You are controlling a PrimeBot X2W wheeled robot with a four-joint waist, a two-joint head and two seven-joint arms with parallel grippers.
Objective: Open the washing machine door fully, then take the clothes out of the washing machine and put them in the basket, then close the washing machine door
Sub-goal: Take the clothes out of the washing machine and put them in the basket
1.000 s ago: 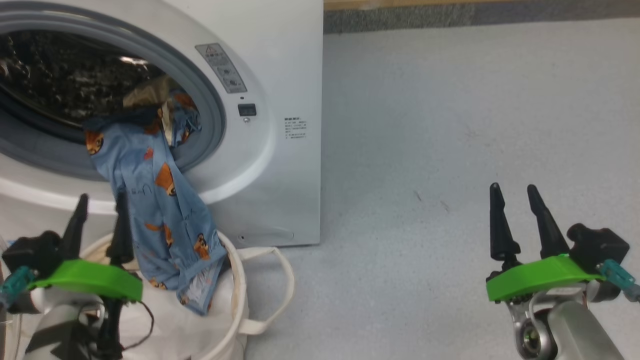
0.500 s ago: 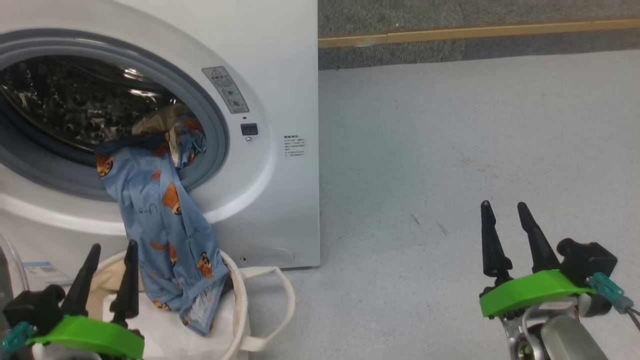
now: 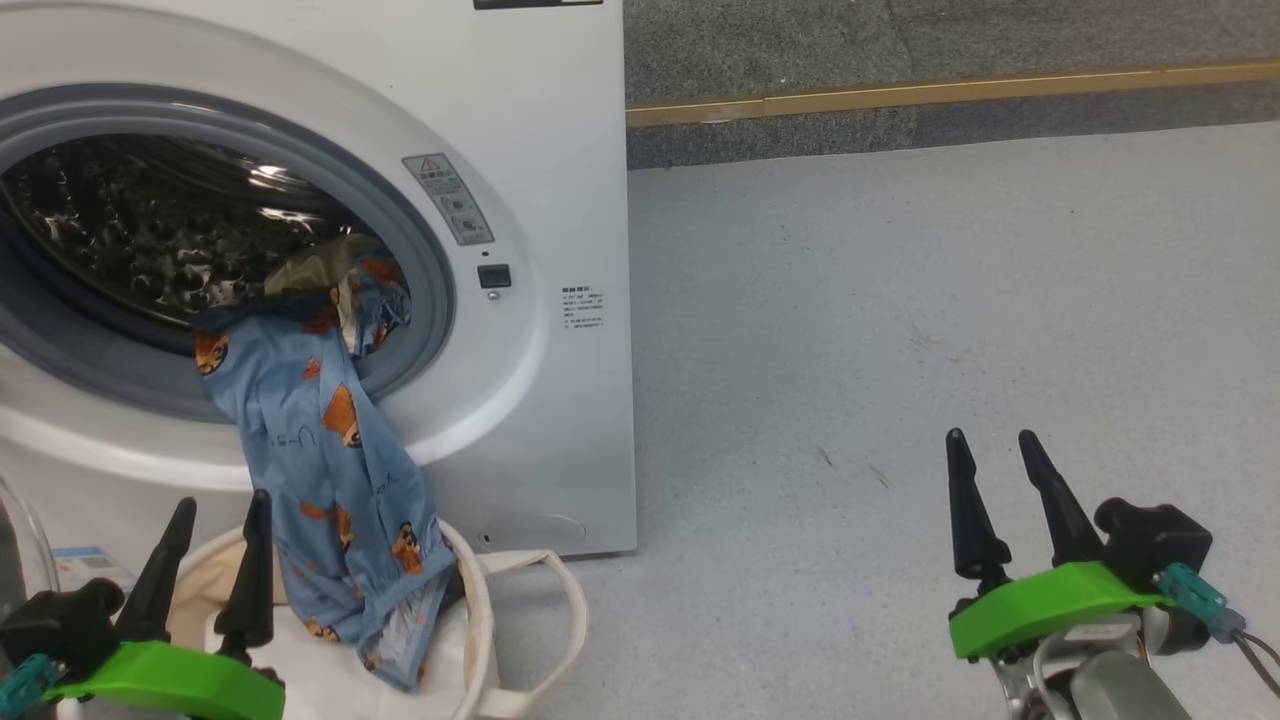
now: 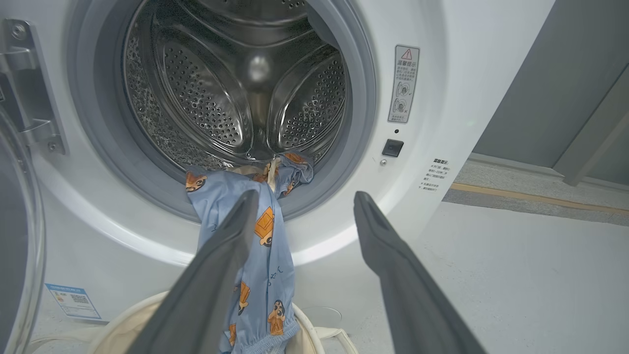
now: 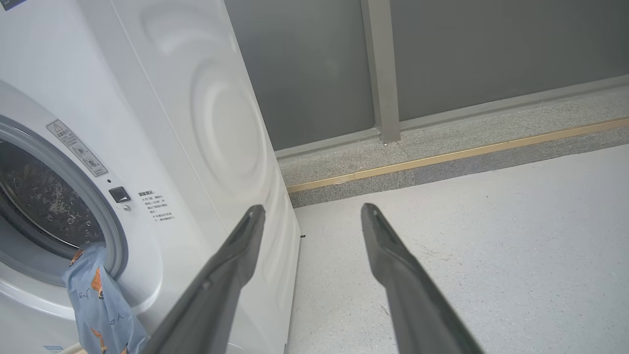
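Left gripper [image 3: 225,500] is sitting at the lower left of the head view, fingers pointing up-frame and overlapping the far rim of the basket [image 3: 480,610]. Jaws are standing wide apart, holding nothing. In the left wrist view the fingers are aiming at the lower edge of the washing machine [image 3: 560,150] opening. The left finger is overlapping the hanging cloth in frame; can't tell if it is touching.

Right gripper [image 3: 991,437] is hovering at lower right over bare floor [image 3: 900,300], well apart from the machine, fingers up-frame. Its jaws are also spread wide and empty. Its wrist view is looking along the machine's side panel toward a grey wall [image 5: 319,73].

The clothes [image 3: 320,440] — light blue with orange cartoon prints — are draping out of the drum [image 4: 245,88] over the grey seal, with the lower end lying inside the basket. Some cream fabric is bunching at the drum lip. The washing machine door [image 4: 14,246] is showing at the left edge of the left wrist view, swung open beside its hinge [image 4: 29,98].

Labels:
- A warning label [image 4: 405,83] with a red triangle is sitting right of the opening, above a small black latch socket [image 4: 393,147].
- A block of small print [image 3: 583,307] is sitting further right.
- A sticker with a QR code [image 4: 72,301] is showing low on the front.
- All text is reading too small to make out.
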